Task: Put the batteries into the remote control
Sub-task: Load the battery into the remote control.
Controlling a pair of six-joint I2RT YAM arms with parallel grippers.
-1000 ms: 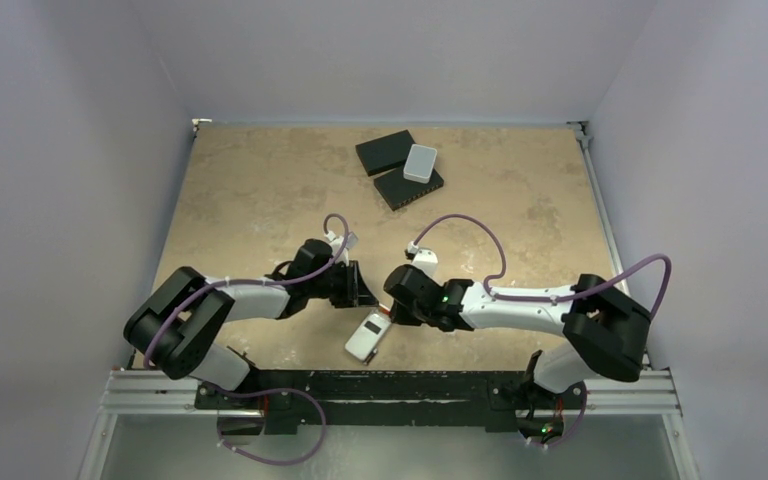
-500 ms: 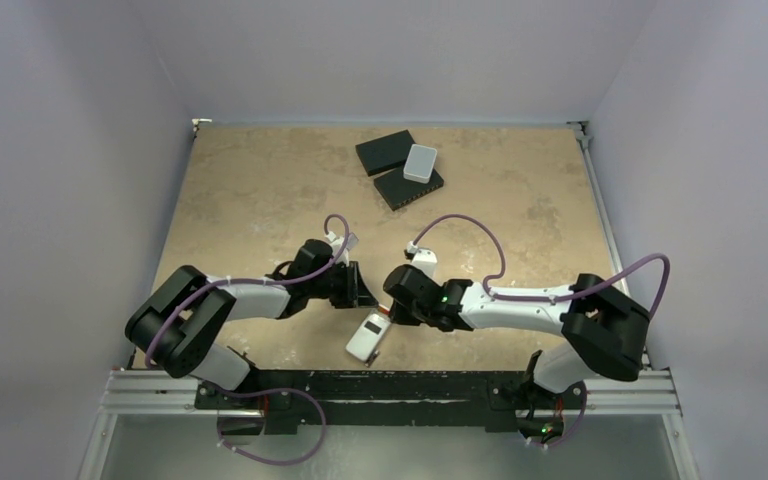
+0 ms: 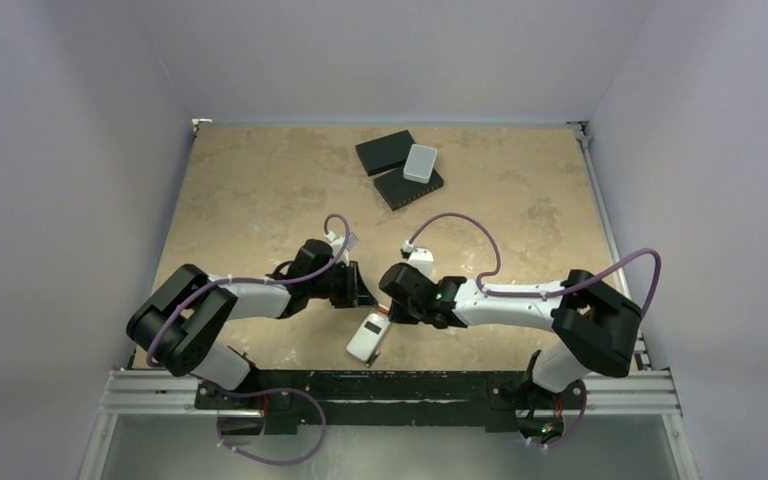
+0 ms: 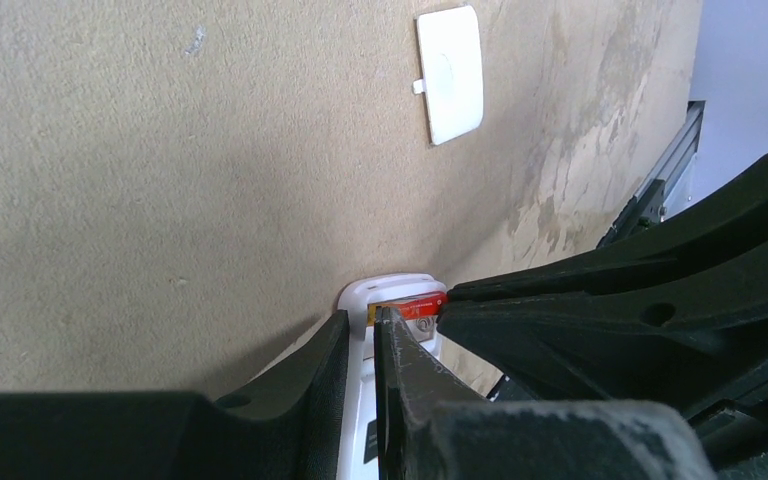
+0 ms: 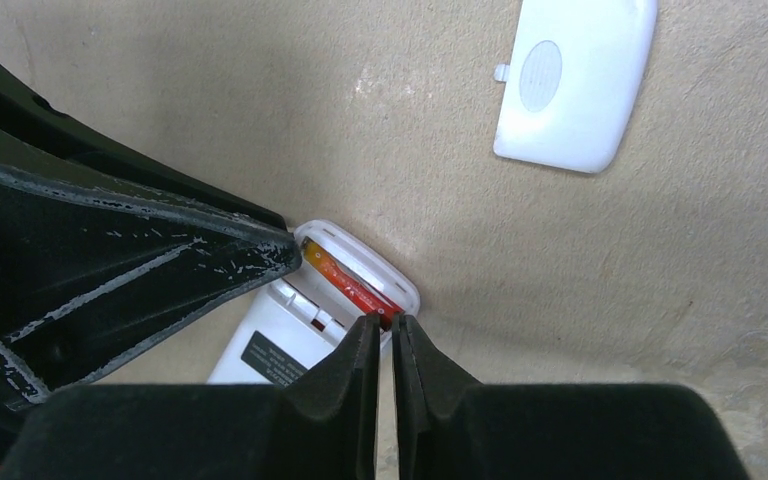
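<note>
The white remote control [image 3: 367,338] lies back-up near the table's front edge, its battery recess open. A red-orange battery [image 5: 345,285] lies in the recess along the remote's end wall [image 4: 390,287]. My left gripper [image 4: 365,315] is shut on the remote's thin side wall, one finger outside and one inside the recess. My right gripper [image 5: 385,322] is shut, a thin gap between its tips, which press on the battery's [image 4: 422,303] other end. In the top view both grippers, left [image 3: 367,298] and right [image 3: 388,312], meet over the remote's far end.
The remote's loose white cover [image 5: 575,80] lies on the table just beyond the remote [image 5: 280,345], also in the left wrist view [image 4: 450,75]. Two black flat boxes [image 3: 385,152] [image 3: 412,190] and a pale grey box [image 3: 420,162] sit at the back. A metal rail [image 3: 390,388] borders the front.
Both grippers' jaws have closed a little. The right arm's elbow has shifted slightly left. The remote has stayed where it was.
</note>
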